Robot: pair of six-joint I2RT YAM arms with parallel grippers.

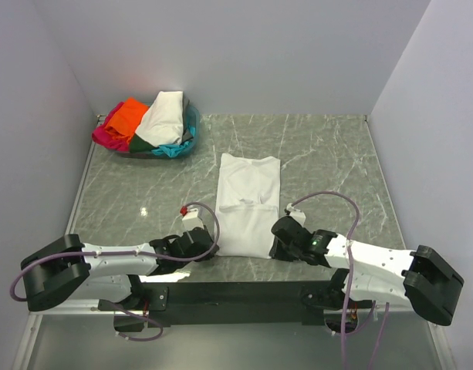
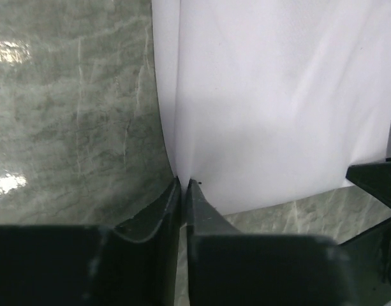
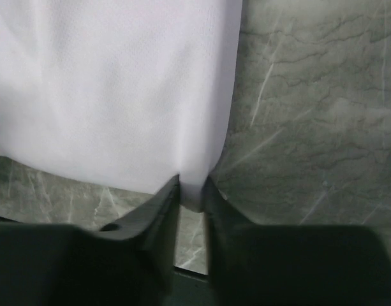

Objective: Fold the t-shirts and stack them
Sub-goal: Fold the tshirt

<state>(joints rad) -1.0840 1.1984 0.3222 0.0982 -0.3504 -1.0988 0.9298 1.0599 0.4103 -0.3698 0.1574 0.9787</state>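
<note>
A plain white t-shirt point(image 1: 248, 202) lies folded into a long narrow strip in the middle of the marble table. My left gripper point(image 1: 210, 248) is shut on its near left corner; the left wrist view shows the white cloth point(image 2: 272, 95) pinched between the fingers point(image 2: 160, 210). My right gripper point(image 1: 275, 245) is shut on its near right corner; the right wrist view shows the cloth point(image 3: 112, 89) nipped between the fingers point(image 3: 158, 204). The other t-shirts, cream-white point(image 1: 163, 116), orange point(image 1: 130, 117), magenta-pink point(image 1: 106, 134), teal point(image 1: 173, 149) and dark green point(image 1: 140, 142), lie piled at the back left.
The pile of shirts sits in a basket point(image 1: 194, 123) at the table's back left corner. Grey walls close the table at the back and both sides. The black base rail point(image 1: 236, 293) runs along the near edge.
</note>
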